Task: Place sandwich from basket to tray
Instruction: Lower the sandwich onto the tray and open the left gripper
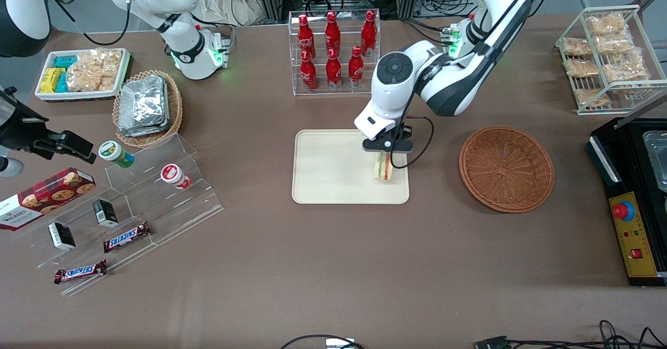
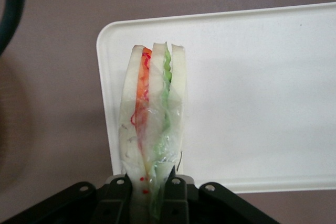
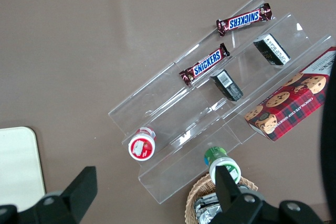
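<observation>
The gripper [image 1: 386, 152] is hanging over the tray [image 1: 323, 182], at the tray's end nearer the basket [image 1: 506, 168], with its fingers [image 2: 176, 190] pinched together on the sandwich [image 2: 153, 124]; the wedge is standing on edge between the pads, its bread slices and orange, red and green layers running out from the fingertips toward the tray, and its lower end seems to be at or just above the tray surface, though contact cannot be told; the basket is sitting empty, well apart from the fingers. The sandwich is looking light and soft, so a hard squeeze is likely squashing the bread; the clear wrap is probably slippery and is crinkling beside the pads; taking it across the flat bread faces, as now, is looking safest.
</observation>
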Controlling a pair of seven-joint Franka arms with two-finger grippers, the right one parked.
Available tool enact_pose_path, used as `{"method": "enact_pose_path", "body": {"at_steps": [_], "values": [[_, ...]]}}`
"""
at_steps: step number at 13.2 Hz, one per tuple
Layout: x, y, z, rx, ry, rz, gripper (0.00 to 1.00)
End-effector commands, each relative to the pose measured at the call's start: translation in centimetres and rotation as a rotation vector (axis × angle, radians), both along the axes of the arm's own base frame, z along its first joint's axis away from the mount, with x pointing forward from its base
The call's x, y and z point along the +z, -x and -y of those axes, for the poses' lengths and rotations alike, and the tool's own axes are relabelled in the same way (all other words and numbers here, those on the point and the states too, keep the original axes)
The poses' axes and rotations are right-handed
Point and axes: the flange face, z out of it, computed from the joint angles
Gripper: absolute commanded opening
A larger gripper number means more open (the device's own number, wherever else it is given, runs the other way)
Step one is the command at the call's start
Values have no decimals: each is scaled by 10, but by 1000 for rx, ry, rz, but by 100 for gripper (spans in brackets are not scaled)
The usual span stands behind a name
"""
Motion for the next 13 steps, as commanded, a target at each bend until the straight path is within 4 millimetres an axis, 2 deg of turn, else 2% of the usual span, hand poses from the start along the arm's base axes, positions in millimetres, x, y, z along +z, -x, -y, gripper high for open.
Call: {"method": "enact_pose_path", "body": {"at_steps": [1, 10, 13], "values": [[-20, -6, 8, 26, 15, -7, 21], [-74, -5, 4, 35, -46, -15, 23], [-82, -5, 5, 47, -55, -8, 24]]}}
